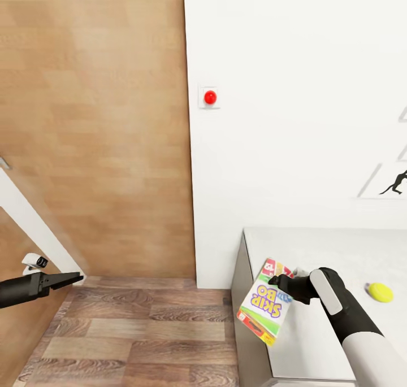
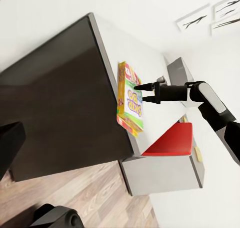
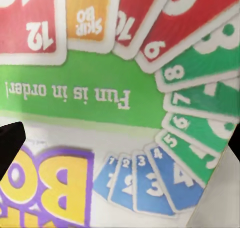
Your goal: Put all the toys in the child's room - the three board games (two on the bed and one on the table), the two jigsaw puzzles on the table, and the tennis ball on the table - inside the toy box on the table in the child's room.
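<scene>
Lying under the right fingers (image 1: 275, 280), the board game (image 1: 263, 309) overhangs the counter (image 1: 316, 251) edge and could slip floorward; the left fingers (image 1: 72, 277) hang open.

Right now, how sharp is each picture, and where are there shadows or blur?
Head view: even light, no glare; the SKIP-BO game under the right tool reads clearly, and the tennis ball casts a faint shadow on the table. Left wrist view: sharp enough, the table side is dark. Right wrist view: very close, so the box print is soft and blurred.
</scene>
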Controlling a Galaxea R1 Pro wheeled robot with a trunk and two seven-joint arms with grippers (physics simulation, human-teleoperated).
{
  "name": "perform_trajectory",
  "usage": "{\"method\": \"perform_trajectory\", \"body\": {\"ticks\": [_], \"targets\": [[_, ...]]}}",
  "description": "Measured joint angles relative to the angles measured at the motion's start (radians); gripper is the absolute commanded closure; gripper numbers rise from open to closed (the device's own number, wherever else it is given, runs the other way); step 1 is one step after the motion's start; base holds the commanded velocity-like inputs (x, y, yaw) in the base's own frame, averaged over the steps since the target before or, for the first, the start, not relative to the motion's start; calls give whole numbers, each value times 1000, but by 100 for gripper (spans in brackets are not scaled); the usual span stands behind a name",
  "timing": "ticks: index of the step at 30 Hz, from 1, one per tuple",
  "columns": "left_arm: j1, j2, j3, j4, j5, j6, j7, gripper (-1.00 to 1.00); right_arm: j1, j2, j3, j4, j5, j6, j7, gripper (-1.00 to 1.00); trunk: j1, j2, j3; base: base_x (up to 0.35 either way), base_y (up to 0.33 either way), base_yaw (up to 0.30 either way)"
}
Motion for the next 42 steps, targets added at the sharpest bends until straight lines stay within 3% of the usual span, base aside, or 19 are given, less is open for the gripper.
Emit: {"method": "perform_trajectory", "body": {"ticks": [18, 32, 38, 42], "targets": [[0, 0, 0, 0, 0, 0, 0, -100, 25, -9, -10, -71, -2, 10, 54, -100, 0, 0, 18, 0, 4, -88], [0, 0, 0, 0, 0, -1, 0, -100, 84, -62, -24, -251, -11, 54, 66, -100, 0, 0, 38, 0, 0, -126], [0, 0, 0, 0, 0, -1, 0, -100, 149, -71, -102, -384, -25, 88, 68, -100, 0, 0, 47, 0, 0, -127], [0, 0, 0, 0, 0, -1, 0, -100, 218, -72, -172, -496, -66, 88, 77, -100, 0, 0, 53, 0, 0, -128]]}}
